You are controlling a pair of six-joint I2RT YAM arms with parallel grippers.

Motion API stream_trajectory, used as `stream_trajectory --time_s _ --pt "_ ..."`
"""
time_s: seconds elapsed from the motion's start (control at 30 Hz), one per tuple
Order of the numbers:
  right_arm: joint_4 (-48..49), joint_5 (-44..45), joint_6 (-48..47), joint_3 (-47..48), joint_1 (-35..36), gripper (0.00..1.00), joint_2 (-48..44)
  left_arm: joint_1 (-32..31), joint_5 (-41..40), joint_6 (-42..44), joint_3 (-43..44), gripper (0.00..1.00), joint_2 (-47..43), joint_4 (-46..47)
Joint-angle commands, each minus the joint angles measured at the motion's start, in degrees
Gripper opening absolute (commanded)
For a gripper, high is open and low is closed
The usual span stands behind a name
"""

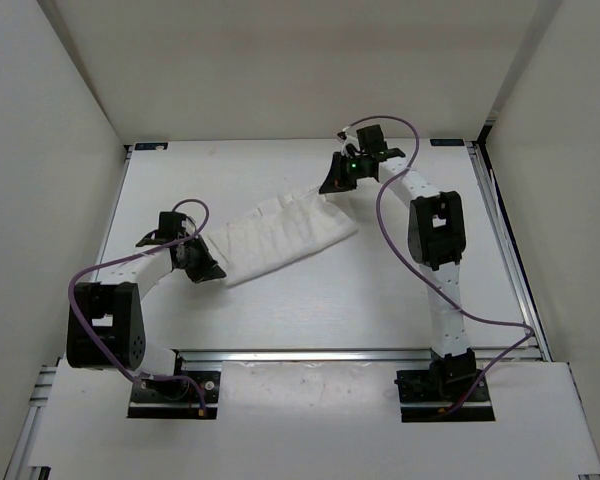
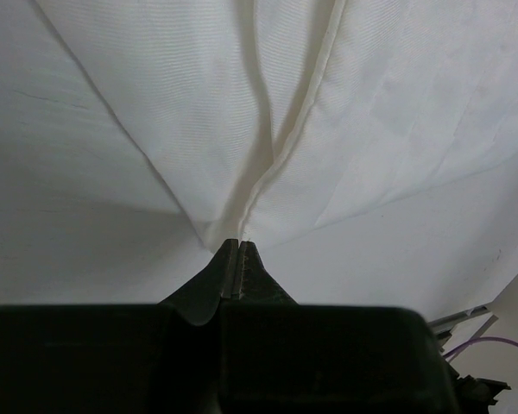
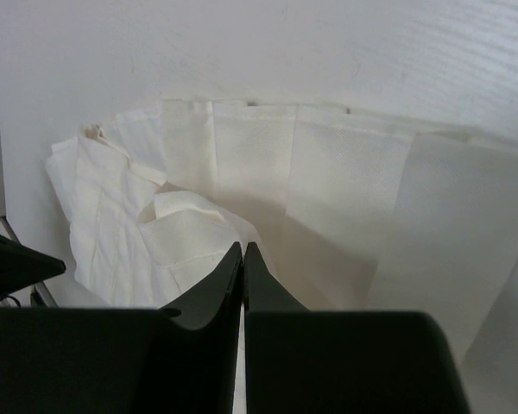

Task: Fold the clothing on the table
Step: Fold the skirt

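White table: clothing strung along 8-to-2 o'clock, ends pinched in clenched left gripper and right gripper, the left nearer.

The clothing stretched as a slanting band across the table from left gripper to right gripper, barring the middle; bare surface lay nearer, toward the front rail (white walls hemmed three sides).
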Motion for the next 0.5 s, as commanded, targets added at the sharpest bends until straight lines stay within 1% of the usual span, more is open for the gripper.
stream_trajectory --time_s 0.0,0.03,0.07,0.1,0.13,0.17,0.27,0.37,0.47 --pt "6.7 1.8 3.2 4.0 -0.2 0.0 3.3 -1.0 0.3 0.8 -0.1 0.0 -2.5 -1.2" --pt "7.3 1.5 4.4 4.9 -0.5 0.02 3.9 -1.0 0.4 1.0 -0.1 0.0 -2.8 -1.2" --pt "7.8 1.9 4.9 6.0 -0.3 0.08 4.9 -1.2 0.3 1.2 -0.3 0.0 -2.9 -1.6" --pt "8.1 1.9 5.3 6.1 -0.6 0.11 5.7 -1.4 0.5 1.3 -0.1 0.0 -3.1 -1.9" --pt "8.8 2.1 5.6 6.3 -0.8 0.17 6.4 -1.5 0.8 1.1 -0.3 0.0 -2.9 -1.8" --pt "8.9 2.4 6.1 6.2 -0.9 0.2 6.4 -1.6 0.9 1.2 -0.4 0.0 -2.8 -1.6" --pt "9.5 3.1 5.3 6.7 -1.2 0.25 5.8 -1.8 1.7 1.0 -0.3 0.0 -2.5 -1.2" --pt "9.1 7.3 2.1 6.9 -0.7 0.27 2.2 -1.8 2.2 0.7 0.5 0.0 -2.3 -1.0" --pt "6.0 9.6 -0.6 8.6 -0.5 0.28 -1.5 -1.4 2.8 0.7 0.8 0.0 -2.4 -0.7"
